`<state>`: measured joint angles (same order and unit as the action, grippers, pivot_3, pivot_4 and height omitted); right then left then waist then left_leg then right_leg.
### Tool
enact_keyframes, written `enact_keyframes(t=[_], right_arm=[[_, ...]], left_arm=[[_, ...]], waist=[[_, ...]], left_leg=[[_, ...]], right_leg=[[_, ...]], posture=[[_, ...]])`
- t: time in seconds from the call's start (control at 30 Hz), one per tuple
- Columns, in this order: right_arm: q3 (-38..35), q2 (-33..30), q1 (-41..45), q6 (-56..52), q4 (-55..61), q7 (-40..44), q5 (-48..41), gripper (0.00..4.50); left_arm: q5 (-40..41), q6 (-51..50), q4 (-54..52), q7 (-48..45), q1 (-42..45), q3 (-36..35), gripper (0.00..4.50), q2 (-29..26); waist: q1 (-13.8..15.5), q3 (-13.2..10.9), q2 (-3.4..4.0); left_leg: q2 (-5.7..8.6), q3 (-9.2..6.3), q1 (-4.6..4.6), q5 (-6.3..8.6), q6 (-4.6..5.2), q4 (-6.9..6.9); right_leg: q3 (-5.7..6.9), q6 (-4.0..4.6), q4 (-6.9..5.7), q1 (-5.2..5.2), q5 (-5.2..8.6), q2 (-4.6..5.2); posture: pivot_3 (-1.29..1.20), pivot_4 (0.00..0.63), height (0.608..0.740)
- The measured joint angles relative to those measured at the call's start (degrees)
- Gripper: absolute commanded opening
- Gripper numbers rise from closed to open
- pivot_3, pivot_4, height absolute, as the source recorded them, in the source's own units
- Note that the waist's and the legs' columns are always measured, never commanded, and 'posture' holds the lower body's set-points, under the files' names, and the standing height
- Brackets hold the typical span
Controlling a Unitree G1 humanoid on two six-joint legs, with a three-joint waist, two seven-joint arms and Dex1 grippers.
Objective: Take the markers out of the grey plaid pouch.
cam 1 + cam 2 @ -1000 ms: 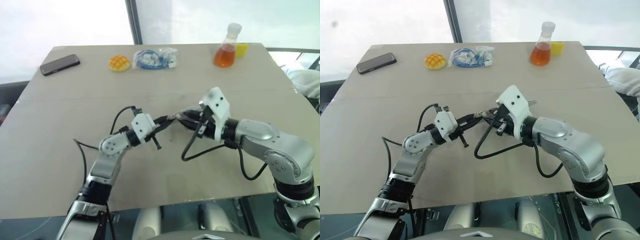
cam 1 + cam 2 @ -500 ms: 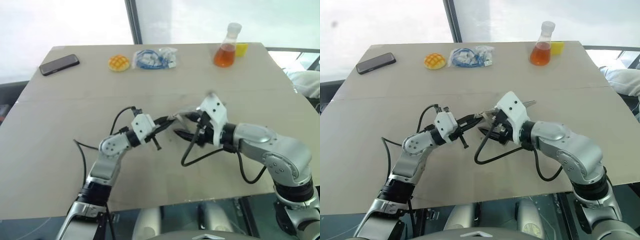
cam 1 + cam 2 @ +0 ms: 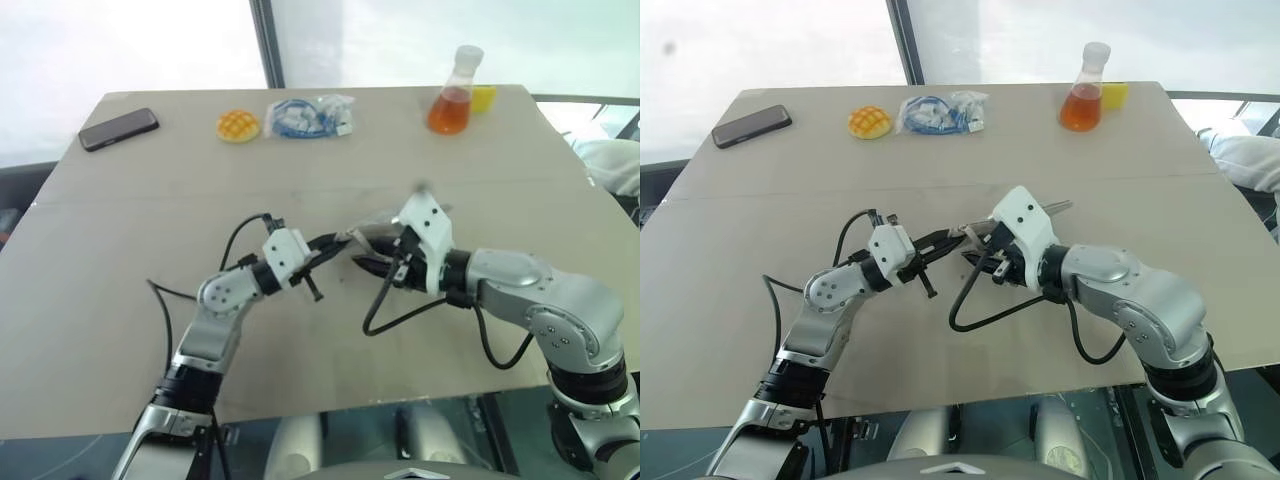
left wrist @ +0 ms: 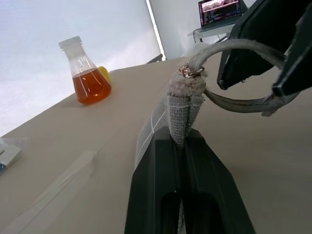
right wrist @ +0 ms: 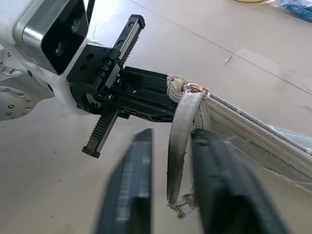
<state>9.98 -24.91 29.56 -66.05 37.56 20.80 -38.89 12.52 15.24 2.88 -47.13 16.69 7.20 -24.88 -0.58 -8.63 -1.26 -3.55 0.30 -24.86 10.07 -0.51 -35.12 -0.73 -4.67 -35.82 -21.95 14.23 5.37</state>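
- No markers lie out on the pale wooden table (image 3: 120,290); judging by that, the extraction itself is not yet done.
- One grey plaid fabric pouch (image 4: 161,114) is held up off the table at mid-table, between the two arms, and its zip appears closed, so the opening step seems to be the work in hand.
- Left gripper (image 4: 181,141) has its black fingers pressed together on the corner of the pouch, beside the small copper ring (image 4: 187,71).
- Right gripper (image 5: 170,195) shows a gap between its fingers in its own wrist view, with the flat grey loop pull (image 5: 179,131) hanging in that gap; the jaws read as nearly closed, but a firm pinch on the strap cannot be confirmed.
- Remaining, by my judgement: draw the zip open, then lift out each marker.
- Hidden: the pouch interior and the markers themselves; most of the pouch body is covered by the right hand in the head views.
- Unrelated items stand well apart along the far edge: a flask of orange liquid (image 3: 452,95), a clear bag of blue cable (image 3: 308,116), a black phone (image 3: 119,129).
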Motion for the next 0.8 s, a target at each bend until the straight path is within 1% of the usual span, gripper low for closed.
enact_keyframes(t=[0.2,0.33,0.43,0.6,0.7,0.8], right_arm=[[-2.37,-2.85,-0.45,-0.10,-0.07,-0.01,0.17,0.07],[-3.48,-4.82,-0.45,0.03,-0.83,-0.27,1.46,0.07],[-4.60,-7.52,-0.73,0.13,-3.01,-0.77,3.49,0.07],[-8.21,-13.70,-4.17,0.10,-5.62,-1.03,6.64,0.07],[-10.46,-15.58,-5.70,0.07,-6.37,-0.98,7.34,0.07],[-11.20,-15.89,-6.01,0.07,-6.37,-0.92,7.43,0.07]], left_arm=[[0.01,0.01,-0.03,-0.02,-0.14,-0.06,0.00,-0.41],[0.06,0.01,-0.09,-0.09,-0.74,-0.07,0.00,-0.45],[0.30,-0.03,-0.26,-0.48,-1.22,-0.06,0.00,-0.48],[0.79,-0.49,-1.30,-0.63,-1.93,-0.12,0.00,-0.71],[1.15,-0.87,-1.41,-0.63,-2.09,-0.16,0.00,-0.69],[1.17,-0.96,-1.99,-0.63,-2.08,-0.16,0.00,-0.63]], waist=[[0.00,-0.01,0.00],[0.01,-0.02,-0.01],[0.06,-0.03,-0.01],[0.31,-0.06,-0.04],[0.25,-0.06,-0.05],[0.07,-0.06,-0.05]], left_leg=[[0.00,0.01,-0.01,0.00,0.00,0.00],[0.00,0.02,-0.01,0.00,0.00,0.02],[0.00,0.04,-0.02,0.00,0.00,0.02],[0.00,0.10,-0.10,0.01,0.00,0.03],[-0.01,0.12,-0.14,0.00,0.00,0.07],[-0.02,0.13,-0.14,0.00,0.00,0.07]], right_leg=[[-0.01,0.00,0.01,-0.01,0.00,0.00],[-0.01,0.00,0.02,-0.02,0.00,0.00],[-0.02,0.00,0.04,-0.03,0.00,0.02],[-0.04,0.00,0.12,-0.09,0.00,0.04],[-0.07,0.00,0.11,-0.19,0.00,0.02],[-0.10,0.00,0.11,-0.20,0.00,0.00]], posture=[[0.00,0.150,0.740],[0.00,0.150,0.740],[0.00,0.150,0.740],[0.00,0.150,0.740],[0.00,0.150,0.740],[0.00,0.150,0.740]])
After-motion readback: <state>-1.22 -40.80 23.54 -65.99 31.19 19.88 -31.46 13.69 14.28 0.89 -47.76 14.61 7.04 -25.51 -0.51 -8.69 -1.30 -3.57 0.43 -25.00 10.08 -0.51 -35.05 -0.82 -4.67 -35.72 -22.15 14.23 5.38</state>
